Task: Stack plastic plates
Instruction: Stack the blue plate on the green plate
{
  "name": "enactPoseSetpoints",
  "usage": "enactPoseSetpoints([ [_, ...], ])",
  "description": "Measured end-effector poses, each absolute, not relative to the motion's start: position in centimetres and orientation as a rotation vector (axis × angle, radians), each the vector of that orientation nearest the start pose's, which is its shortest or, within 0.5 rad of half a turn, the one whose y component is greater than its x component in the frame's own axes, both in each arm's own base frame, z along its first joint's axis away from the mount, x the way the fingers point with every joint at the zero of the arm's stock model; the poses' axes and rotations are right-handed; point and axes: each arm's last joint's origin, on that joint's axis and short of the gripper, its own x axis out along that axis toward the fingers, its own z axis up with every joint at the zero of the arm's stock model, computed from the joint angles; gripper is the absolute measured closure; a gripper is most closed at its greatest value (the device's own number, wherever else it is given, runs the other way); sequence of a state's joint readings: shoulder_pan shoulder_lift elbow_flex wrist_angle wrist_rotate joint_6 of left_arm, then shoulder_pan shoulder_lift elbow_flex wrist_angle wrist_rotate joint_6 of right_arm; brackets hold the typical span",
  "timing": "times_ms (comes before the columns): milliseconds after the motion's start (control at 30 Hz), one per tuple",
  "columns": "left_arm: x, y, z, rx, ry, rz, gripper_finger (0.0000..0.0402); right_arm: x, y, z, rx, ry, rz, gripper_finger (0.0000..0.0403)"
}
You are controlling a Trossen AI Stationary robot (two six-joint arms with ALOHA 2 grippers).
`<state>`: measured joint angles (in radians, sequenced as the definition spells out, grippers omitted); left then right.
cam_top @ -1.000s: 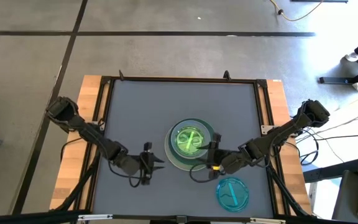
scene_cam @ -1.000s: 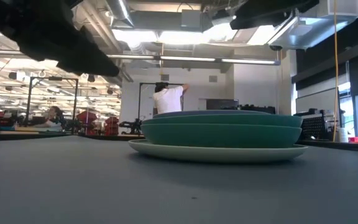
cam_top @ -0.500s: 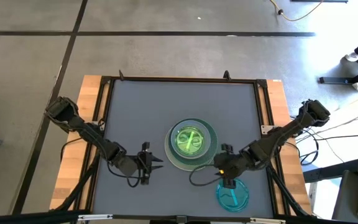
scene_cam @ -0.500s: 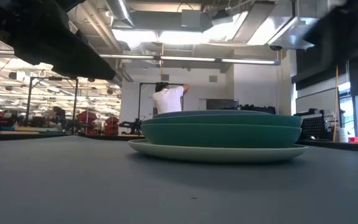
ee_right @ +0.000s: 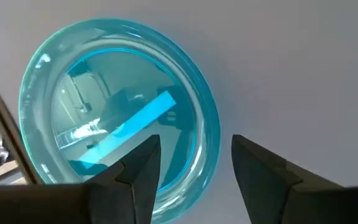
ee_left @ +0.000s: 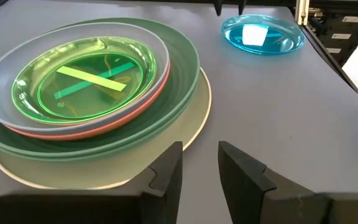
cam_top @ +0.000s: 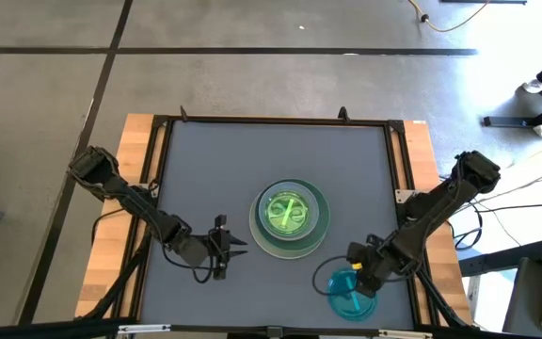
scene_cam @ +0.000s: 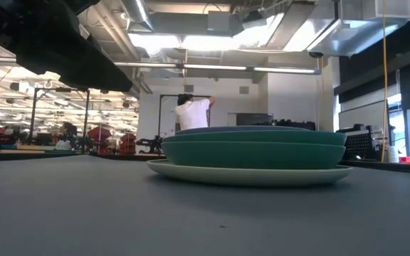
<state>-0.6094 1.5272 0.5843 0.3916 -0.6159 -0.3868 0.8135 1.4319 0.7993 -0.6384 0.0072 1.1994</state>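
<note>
— Where's the right gripper [cam_top: 355, 279] sitting, from above?

— I'm seeing it hovering over the near-right part of the grey table [cam_top: 205, 169], right at the edge of the small translucent cyan plate [cam_top: 350, 294]. The stack of round plastic plates [cam_top: 292, 218] is sitting near the table's middle, with a bright green translucent plate [cam_top: 288, 212] on top. The left gripper [cam_top: 231, 249] is waiting just to the left of that stack.

— And low down?

— I'm looking level at the stack [scene_cam: 251, 155]: a cream plate [scene_cam: 248, 174] at the bottom, teal ones above it. A person [scene_cam: 192, 112] is standing far back in the room.

— Left wrist?

— Its fingers [ee_left: 166, 171] are parted, pointing at the stack [ee_left: 92, 93]; the cyan plate [ee_left: 263, 34] is lying beyond, apart from it.

— Right wrist?

— The fingers [ee_right: 143, 163] are partly open, straddling the cyan plate's [ee_right: 117, 124] rim. I'm not seeing them clamped on it.
</note>
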Motion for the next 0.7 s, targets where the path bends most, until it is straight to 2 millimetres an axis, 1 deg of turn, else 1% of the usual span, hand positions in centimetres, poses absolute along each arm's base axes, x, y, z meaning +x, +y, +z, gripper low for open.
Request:
enactPoseSetpoints([
  [100,23.8,-14.6,15.6,-0.063,0.44,0.093,0.0305,16.7,17.5,16.7,0.512,1.369,-0.114,0.0217],
  [167,23.8,-14.6,15.6,-0.062,0.439,0.096,0.0305,16.3,17.2,16.2,0.497,1.387,-0.138,0.0217],
  [367,23.8,-14.6,15.6,-0.06,0.438,0.1,0.0305,16.3,17.1,15.7,0.507,1.367,-0.127,0.0217],
  [533,23.8,-14.6,15.6,-0.06,0.438,0.1,0.0305,16.2,17.0,14.3,0.52,1.363,-0.109,0.0217],
  [600,23.8,-14.5,15.6,-0.06,0.438,0.101,0.0305,16.2,17.0,14.2,0.532,1.351,-0.095,0.0217],
  [700,23.8,-14.5,15.6,-0.059,0.438,0.104,0.0305,16.2,17.0,14.1,0.536,1.344,-0.089,0.0231],
])
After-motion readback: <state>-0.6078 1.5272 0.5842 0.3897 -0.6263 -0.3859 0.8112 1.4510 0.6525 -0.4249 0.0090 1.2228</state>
